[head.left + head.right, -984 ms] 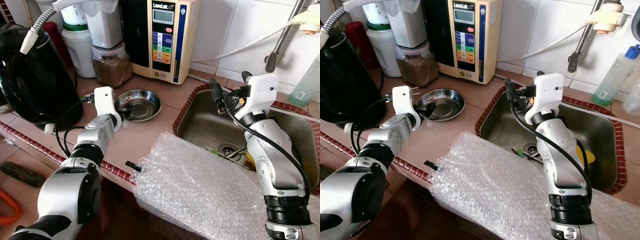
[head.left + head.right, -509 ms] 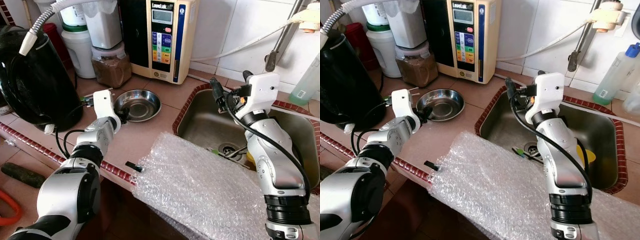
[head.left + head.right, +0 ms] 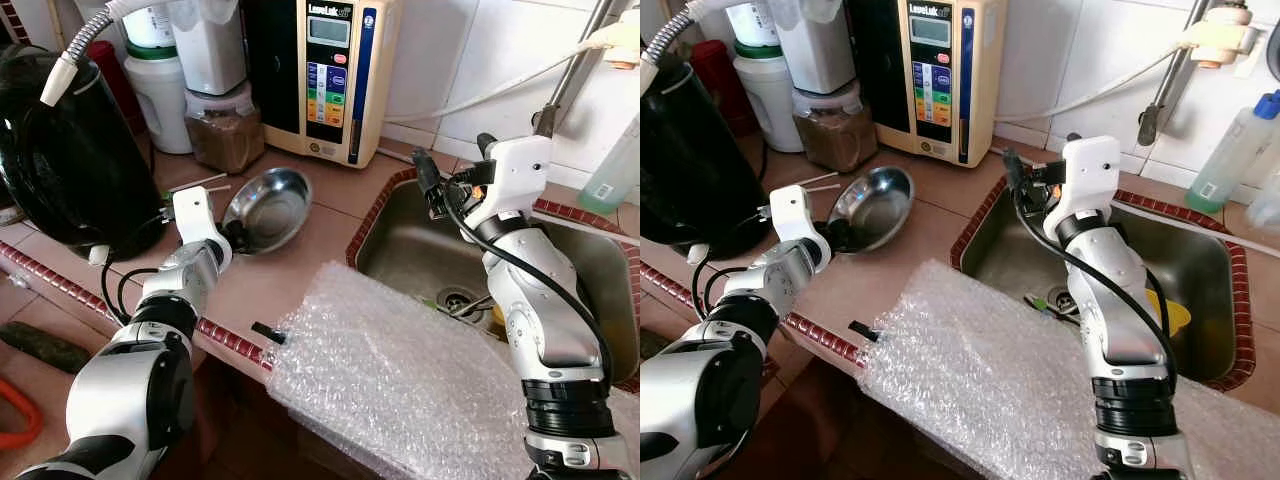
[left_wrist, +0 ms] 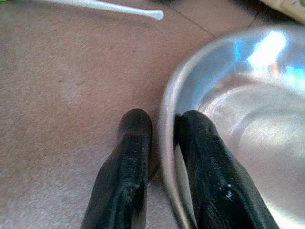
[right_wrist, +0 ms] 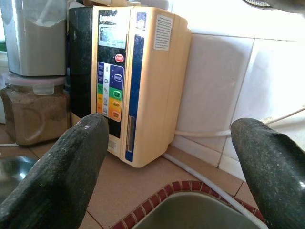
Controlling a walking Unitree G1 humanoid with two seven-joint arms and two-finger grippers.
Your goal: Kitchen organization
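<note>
A round steel bowl (image 3: 265, 205) sits on the tiled counter (image 3: 300, 260), tipped up on its near edge with its hollow facing me. My left gripper (image 3: 232, 235) is shut on the bowl's near rim. The left wrist view has the rim (image 4: 167, 143) pinched between the two black fingers (image 4: 128, 167), one inside the bowl and one outside. My right gripper (image 3: 425, 185) hovers over the back left corner of the steel sink (image 3: 400, 240). It is open, with its fingers (image 5: 71, 167) wide apart and nothing between them.
A sheet of bubble wrap (image 3: 400, 380) hangs over the counter's front edge. A black kettle (image 3: 60, 160), a jar of brown powder (image 3: 222, 130) and a cream water machine (image 3: 330, 70) stand at the back. A spray bottle (image 3: 612, 165) stands behind the sink's back right corner.
The bowl lay flat on the counter; now its far rim is lifted and it stands tilted. My left gripper has drawn back to the left with the rim. The right gripper shifted slightly left.
</note>
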